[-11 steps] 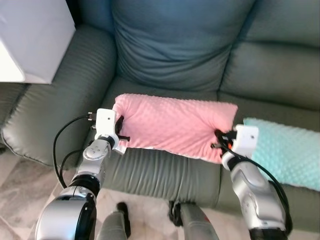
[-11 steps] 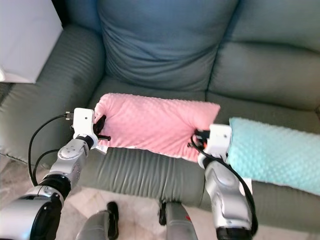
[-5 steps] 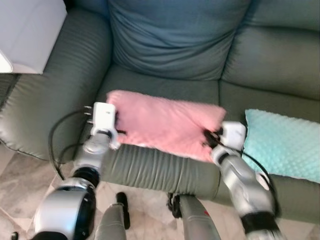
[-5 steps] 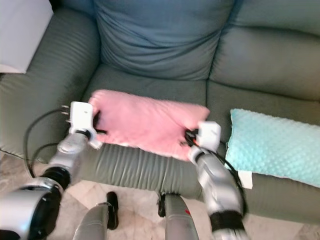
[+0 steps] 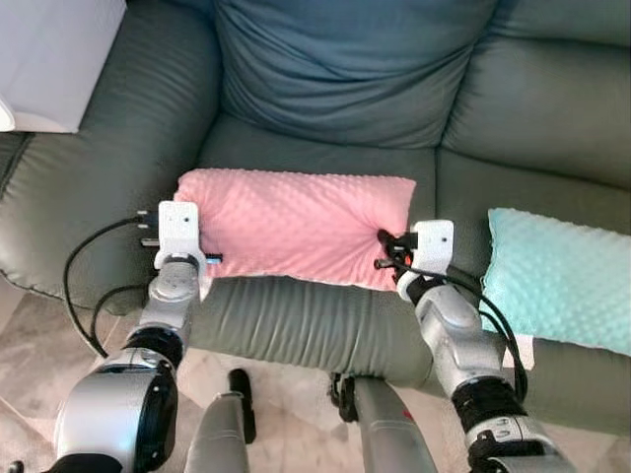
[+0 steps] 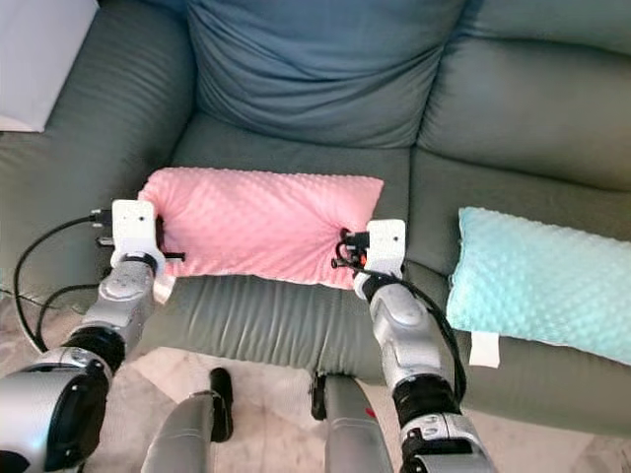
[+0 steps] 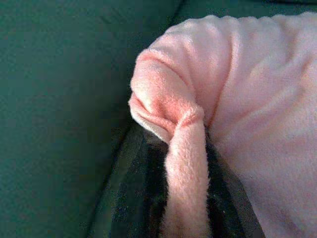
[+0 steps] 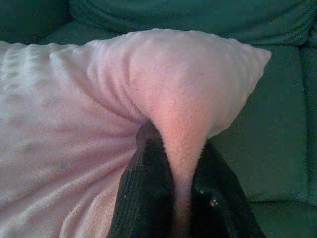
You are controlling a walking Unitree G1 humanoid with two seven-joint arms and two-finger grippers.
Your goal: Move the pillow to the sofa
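Pink pillow [image 5: 296, 225] lies along the front edge of the sofa [image 5: 345, 89] seat, so I judge the carry nearly done. My left claw [image 5: 202, 258] pinches its 9 o'clock corner, my right claw [image 5: 386, 251] its 3 o'clock corner; shifting it into place, setting it down and letting go remain.
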